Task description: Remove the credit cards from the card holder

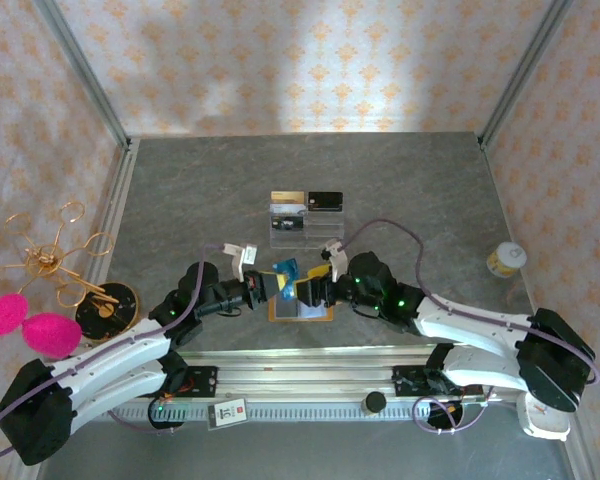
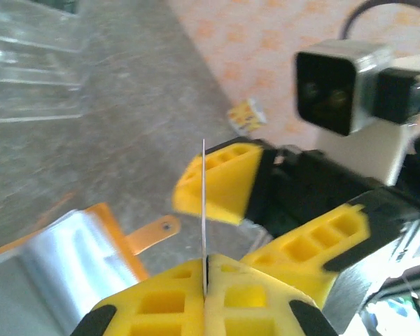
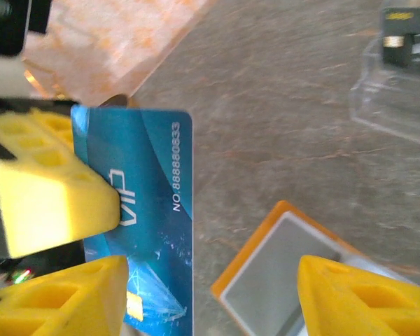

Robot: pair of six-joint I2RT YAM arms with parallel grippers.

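The left hand [image 2: 205, 271] is clenched on a blue credit card [image 3: 150, 182] printed "VIP", pinching it by one long side. The card is lifted off the grey desk [image 1: 180, 200]. From the left wrist the card shows edge-on as a thin upright line rising from between the shut fingers.

The right hand [image 3: 211, 269] is released. Its yellow fingers [image 3: 364, 301] stand wide apart, just beside the blue card and above the card holder [image 1: 300, 312]. Whether one finger touches the card, I cannot tell.

The tan-orange card holder lies open and flat on the desk under both hands, its strap tab [image 2: 154, 234] pointing outward. A silvery surface [image 3: 287, 280] shows inside it.

Beyond the holder stands a clear acrylic stand [image 1: 302, 232]. A gold card [image 1: 286, 198] and a black card [image 1: 326, 200] sit at its far side.
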